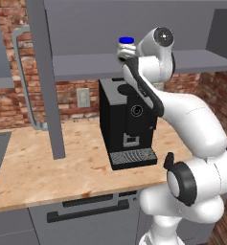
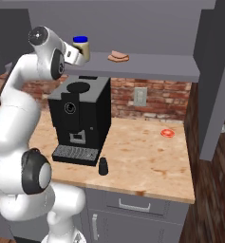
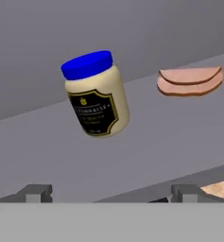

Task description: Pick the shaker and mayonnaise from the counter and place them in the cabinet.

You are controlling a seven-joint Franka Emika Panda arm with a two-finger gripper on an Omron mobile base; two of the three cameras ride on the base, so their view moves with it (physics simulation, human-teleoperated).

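Mayonnaise (image 3: 97,94): smooth jar, faint sheen, pale creamy contents showing through; lid plain blue, matt plastic look; dark label with gold print. Cabinet (image 3: 146,142) shelf under it flat matt grey, like paint. Sliced meat (image 3: 190,81) beside it, soft pink, dull. My fingertips (image 3: 35,193) matt grey. Counter (image 2: 147,161) mottled wood-grain. Coffee machine (image 2: 80,118) matt black plastic. Brick wall (image 1: 5,103) rough.

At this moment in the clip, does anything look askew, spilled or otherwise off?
Yes: in the hand view the mayonnaise leans on the cabinet shelf, and that camera rolls, so its true tilt is unclear. The end effector is open, fingertips apart. The shaker stands upright on the counter. Nothing looks spilled.
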